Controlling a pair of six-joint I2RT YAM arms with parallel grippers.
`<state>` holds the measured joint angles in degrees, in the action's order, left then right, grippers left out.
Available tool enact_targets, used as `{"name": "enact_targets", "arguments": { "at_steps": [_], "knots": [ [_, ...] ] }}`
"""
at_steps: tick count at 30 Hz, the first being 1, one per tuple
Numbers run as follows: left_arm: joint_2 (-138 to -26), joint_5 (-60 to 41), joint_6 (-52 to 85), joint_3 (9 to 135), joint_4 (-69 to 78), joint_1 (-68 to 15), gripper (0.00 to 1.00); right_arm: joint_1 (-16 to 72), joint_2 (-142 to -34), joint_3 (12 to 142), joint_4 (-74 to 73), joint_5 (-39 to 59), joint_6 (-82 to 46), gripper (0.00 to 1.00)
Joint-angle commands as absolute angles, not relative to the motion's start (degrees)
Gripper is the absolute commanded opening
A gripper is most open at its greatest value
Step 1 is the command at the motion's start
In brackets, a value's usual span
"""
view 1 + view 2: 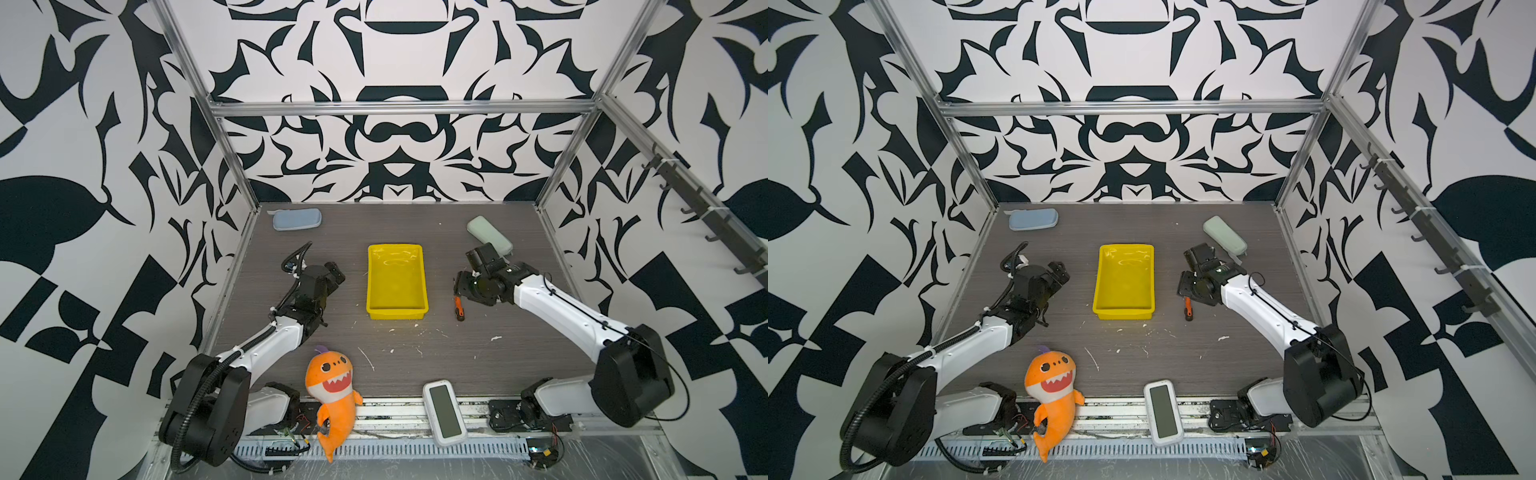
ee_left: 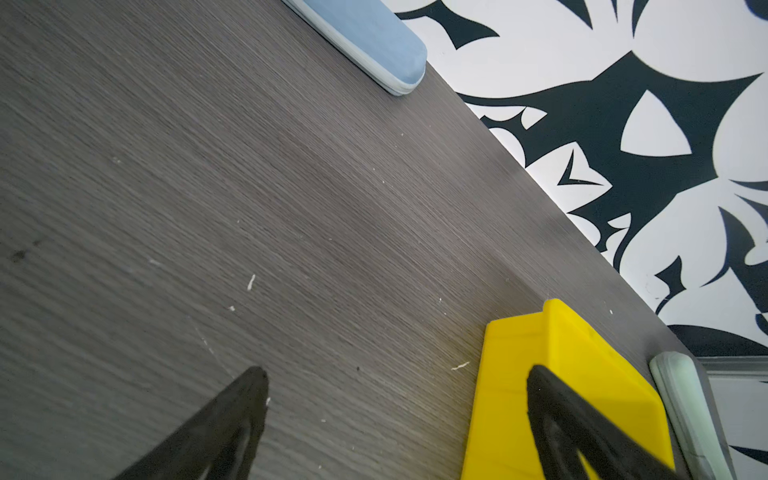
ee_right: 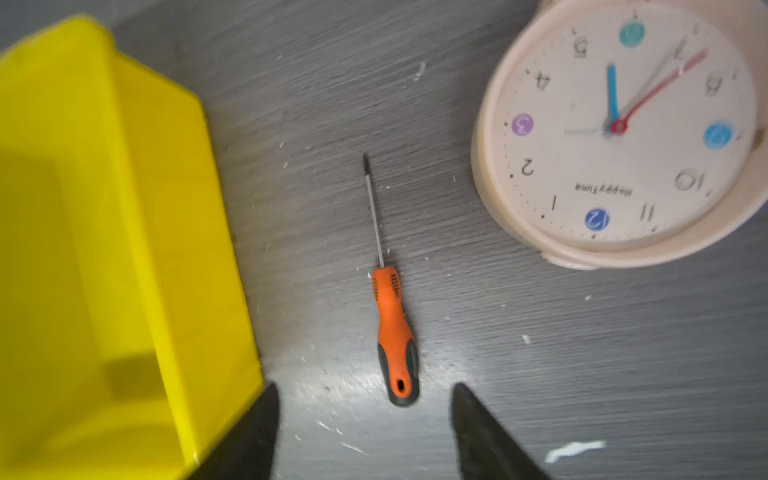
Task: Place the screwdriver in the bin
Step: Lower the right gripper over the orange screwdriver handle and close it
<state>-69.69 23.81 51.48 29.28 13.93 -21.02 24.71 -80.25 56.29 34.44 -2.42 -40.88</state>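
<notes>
1. In both top views the screwdriver (image 1: 459,308) lies on the table, just right of the bin (image 1: 396,248).
2. Left wrist: the left gripper (image 2: 397,386) is spread wide and empty.
3. Right wrist: the right gripper (image 3: 363,399) is parted and empty, flanking the butt. The screwdriver looks light, stiff and slim, so pinch the orange handle.

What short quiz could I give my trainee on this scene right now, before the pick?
1. True or false: the bin holds nothing.
2. Which thing lies on the table just ahead of the open right gripper? A) plush shark B) screwdriver C) blue pouch
3. Fill in: in the right wrist view, a ___ lies face up on the far side of the screwdriver from the bin.

Key: 1 true; 2 B; 3 clock.
</notes>
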Motion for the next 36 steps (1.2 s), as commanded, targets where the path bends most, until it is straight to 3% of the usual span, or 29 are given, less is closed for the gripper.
{"name": "enact_targets", "arguments": {
  "at_steps": [1,7,13,19,31,36],
  "knots": [
    [-68.07,27.36,54.07,27.57,15.2,-20.92,1.0,24.54,-82.85,58.24,33.92,-3.97,-41.55,0.62],
    [-67.08,28.15,53.47,27.92,12.75,-20.98,1.0,24.61,-86.48,58.24,32.55,-2.53,-39.79,0.62],
    [-68.26,28.21,53.89,27.22,15.64,-21.0,1.0,24.6,-89.52,57.01,30.13,-0.04,-39.51,0.52],
    [-68.28,29.05,52.86,29.98,10.52,-20.92,1.0,25.26,-92.33,56.94,31.74,-1.61,-40.06,0.48],
    [-69.88,32.39,54.21,30.8,7.24,-21.0,1.0,29.85,-94.79,55.06,33.25,-9.99,-41.57,0.47],
    [-70.39,29.4,54.53,31.98,6.32,-20.94,1.0,33.56,-98.48,55.87,32.48,-13.67,-43.52,0.42]
  ]
}}
